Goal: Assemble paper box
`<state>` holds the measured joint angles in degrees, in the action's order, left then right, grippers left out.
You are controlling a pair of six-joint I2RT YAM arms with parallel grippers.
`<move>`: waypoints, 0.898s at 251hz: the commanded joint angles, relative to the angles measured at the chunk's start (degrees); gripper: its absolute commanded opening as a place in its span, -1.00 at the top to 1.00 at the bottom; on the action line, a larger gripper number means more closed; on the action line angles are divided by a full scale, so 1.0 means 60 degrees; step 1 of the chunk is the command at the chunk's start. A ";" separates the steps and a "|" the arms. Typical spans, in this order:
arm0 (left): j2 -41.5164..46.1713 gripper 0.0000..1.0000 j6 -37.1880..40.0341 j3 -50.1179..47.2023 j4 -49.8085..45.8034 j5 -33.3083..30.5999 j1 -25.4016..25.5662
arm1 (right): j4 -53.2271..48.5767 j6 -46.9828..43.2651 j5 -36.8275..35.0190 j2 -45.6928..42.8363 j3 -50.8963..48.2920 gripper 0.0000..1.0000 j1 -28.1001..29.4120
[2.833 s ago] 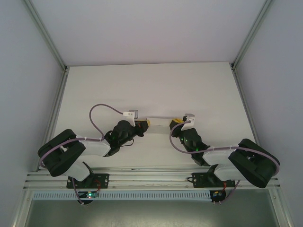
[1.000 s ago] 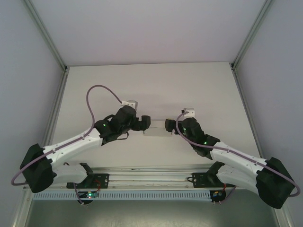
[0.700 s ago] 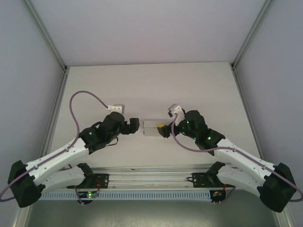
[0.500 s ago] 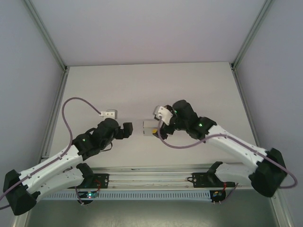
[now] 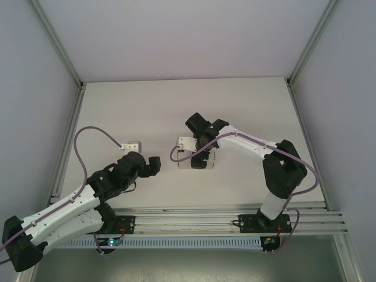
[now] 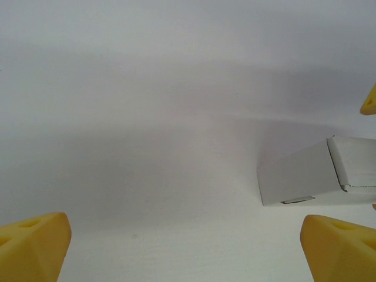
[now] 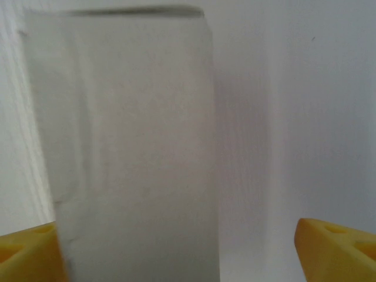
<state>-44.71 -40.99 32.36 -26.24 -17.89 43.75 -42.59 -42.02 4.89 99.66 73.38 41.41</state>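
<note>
The paper box (image 7: 129,147) lies flat on the table (image 5: 247,111). The right gripper (image 7: 179,252) is nearer, directly over the box, its jaws spread across the short width. The left gripper (image 6: 188,249), also unclenched and empty, waits off the box's left end, in line with its long axis.

- Left arm (image 5: 64,205): white link shells between chunky black joint housings, small green light glowing.
- Right arm (image 5: 249,141): same white-and-black build.
- Thin purple cable (image 5: 94,128) looping off each arm.
- Yellow wedge-shaped fingertips (image 6: 32,247).
- Black bases bolted onto the silver rail (image 5: 188,212).
</note>
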 commanded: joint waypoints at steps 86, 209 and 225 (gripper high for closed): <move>0.0102 -1.00 -0.0073 -0.0112 -0.0095 -0.0102 -0.0122 | 0.0080 -0.0167 -0.1709 -0.0119 0.0066 0.18 0.0446; 0.0020 -1.00 -0.0073 -0.0105 0.0000 0.0008 -0.0128 | 0.8059 -0.2146 -0.6439 -0.0426 -0.3464 0.29 0.1387; 0.0023 -1.00 -0.0082 -0.0103 0.0008 -0.0001 -0.0125 | 0.8759 -0.2352 -0.6434 -0.0310 -0.3816 0.22 0.1448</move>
<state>-44.62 -40.99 32.36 -26.28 -17.17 43.75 -4.82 -50.26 -29.80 96.31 54.19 48.77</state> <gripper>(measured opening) 0.999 0.427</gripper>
